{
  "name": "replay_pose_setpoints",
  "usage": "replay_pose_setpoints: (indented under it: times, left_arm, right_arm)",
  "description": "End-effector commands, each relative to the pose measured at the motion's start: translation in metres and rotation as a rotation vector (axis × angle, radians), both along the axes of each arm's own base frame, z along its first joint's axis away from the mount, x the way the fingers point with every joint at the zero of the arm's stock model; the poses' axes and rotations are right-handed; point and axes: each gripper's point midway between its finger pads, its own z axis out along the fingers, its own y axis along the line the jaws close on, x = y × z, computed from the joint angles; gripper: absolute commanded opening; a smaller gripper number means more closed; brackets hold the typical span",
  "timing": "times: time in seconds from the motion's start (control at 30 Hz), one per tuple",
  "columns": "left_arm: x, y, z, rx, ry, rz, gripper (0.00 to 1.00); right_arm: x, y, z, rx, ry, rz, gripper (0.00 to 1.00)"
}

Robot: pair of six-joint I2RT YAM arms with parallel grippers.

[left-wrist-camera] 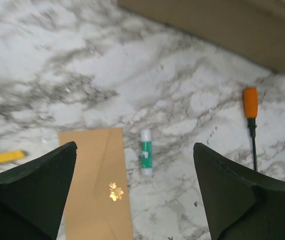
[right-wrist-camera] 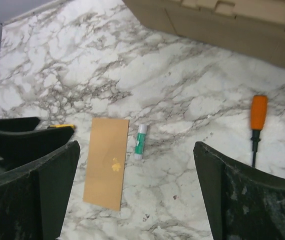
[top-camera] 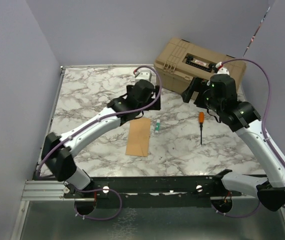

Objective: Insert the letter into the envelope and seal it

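The white marble-patterned table carries a tan hard plastic case at its far right corner. The left end effector hangs over the middle of the table with its fingers wide apart, grasping nothing. The right end effector, near the case, is spread wide in the same way and is also empty. The kraft-brown paper envelope lies flat in the middle with a small gold mark on it. An orange-handled screwdriver lies well to its right. A green and white glue stick lies just beside the envelope's far right corner.
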Motion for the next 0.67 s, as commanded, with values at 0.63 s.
replay_pose_setpoints:
  times: [0.63]
  left_arm:
    - [-0.14, 0.274, 0.231, -0.103, -0.635, 0.422, 0.99]
  right_arm:
    - [-0.009, -0.034, 0.106, -0.101, -0.186, -0.046, 1.0]
